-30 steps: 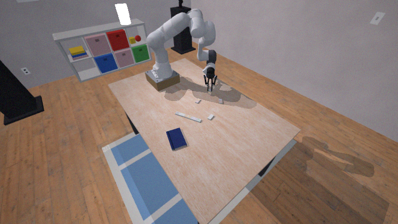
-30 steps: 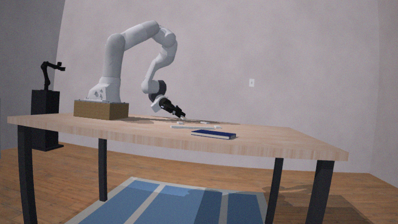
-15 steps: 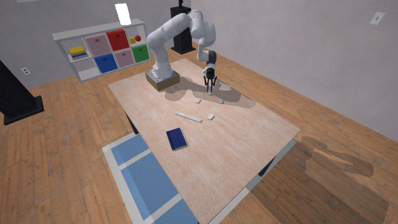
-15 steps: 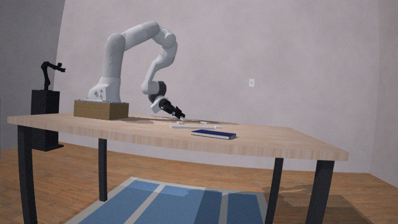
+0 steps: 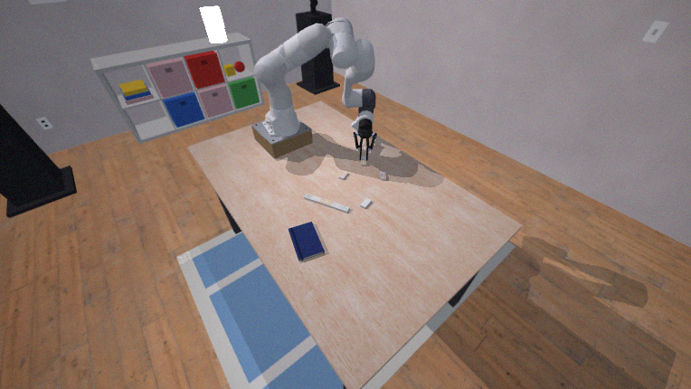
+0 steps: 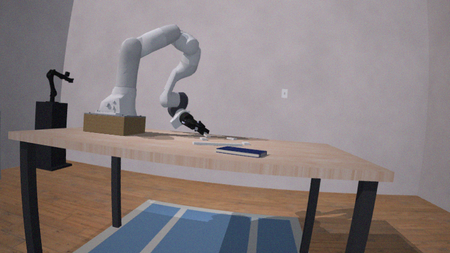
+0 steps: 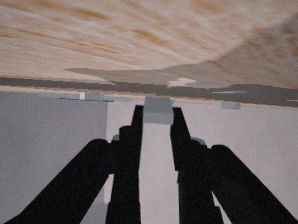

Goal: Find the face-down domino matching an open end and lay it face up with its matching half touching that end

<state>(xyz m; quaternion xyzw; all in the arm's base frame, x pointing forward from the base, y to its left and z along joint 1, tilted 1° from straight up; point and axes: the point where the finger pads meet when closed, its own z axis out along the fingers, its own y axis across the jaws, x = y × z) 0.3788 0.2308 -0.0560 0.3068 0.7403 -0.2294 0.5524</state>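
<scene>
My gripper (image 5: 364,156) is tilted low over the far part of the table and is shut on a white domino (image 5: 364,159), held at its fingertips near the table top. In the wrist view the domino (image 7: 158,110) shows as a small pale block between the two black fingertips. Its face cannot be read. The line of dominoes (image 5: 326,203) lies flat in the middle of the table. Three loose dominoes lie flat: one (image 5: 344,175) left of the gripper, one (image 5: 383,175) to its right, one (image 5: 365,203) close beside the line's right end.
A dark blue book (image 5: 306,241) lies on the table in front of the line. The arm's base stands on a wooden block (image 5: 281,138) at the far table edge. A shelf with coloured bins (image 5: 184,87) stands against the back wall.
</scene>
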